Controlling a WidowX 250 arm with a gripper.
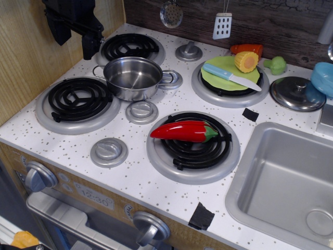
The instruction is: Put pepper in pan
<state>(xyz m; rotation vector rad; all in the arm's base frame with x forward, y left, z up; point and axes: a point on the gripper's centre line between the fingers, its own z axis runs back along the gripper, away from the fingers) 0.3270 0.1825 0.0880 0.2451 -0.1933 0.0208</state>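
Observation:
The pepper [184, 131], glossy red with a green stem end pointing right, lies across the front right burner [193, 147]. The pan [133, 78], a shiny steel pot with two loop handles, stands empty between the left burners, behind and left of the pepper. My gripper [89, 48] is black and hangs at the top left, left of the back left burner, well apart from the pepper and the pan. Its fingers are open.
A green plate [229, 73] with a toy knife and corn sits on the back right burner. An orange carrot-like toy [247, 49], a green vegetable [276, 64], a steel lid [297, 94] and a sink [289, 182] are on the right. Wooden wall stands at left.

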